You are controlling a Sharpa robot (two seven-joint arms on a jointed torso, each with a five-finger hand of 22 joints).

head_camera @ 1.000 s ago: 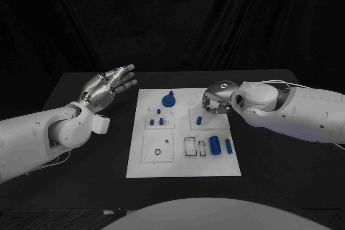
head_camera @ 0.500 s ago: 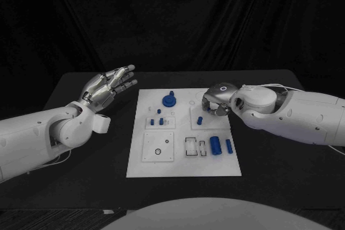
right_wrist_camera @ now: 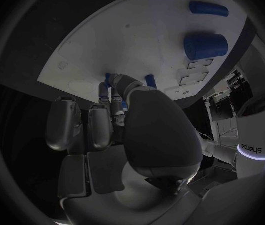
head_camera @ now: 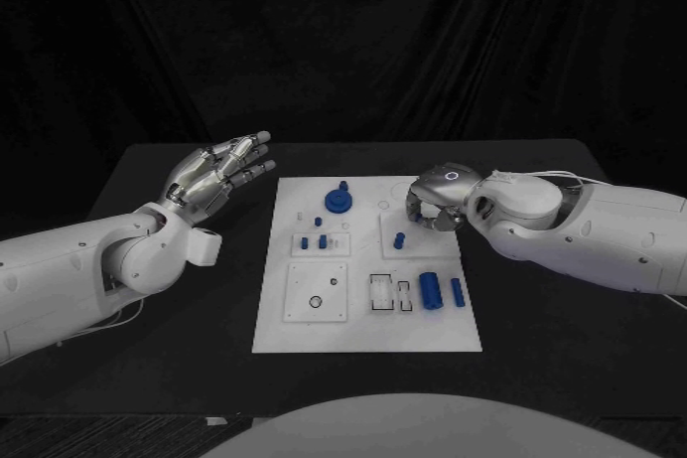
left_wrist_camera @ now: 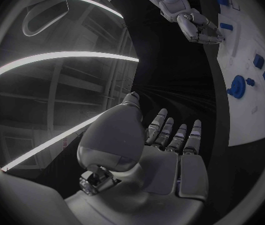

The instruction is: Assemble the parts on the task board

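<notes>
1. Head view: my left hand (head_camera: 214, 172) is raised off the table (head_camera: 172, 319), beside the board's (head_camera: 358, 329) far left corner, fingers spread and straight, holding nothing.
2. My right hand (head_camera: 430, 202) hangs over the board's far right part, fingers curled down toward a small blue peg (head_camera: 399, 240) standing there.
3. Right wrist view: my fingertips (right_wrist_camera: 110, 92) reach the board among small blue pieces; I cannot tell whether they hold one.
4. A blue knob (head_camera: 338, 198) stands near the middle of the board's far edge.
5. Two short pegs (head_camera: 314, 242) stand in the plate left of centre.
6. A thick cylinder (head_camera: 428, 287) and a thinner one (head_camera: 457, 292) lie side by side toward the board's right edge, nearer to me.
7. A black ring (head_camera: 314, 302) lies on the square plate at the near left.
</notes>
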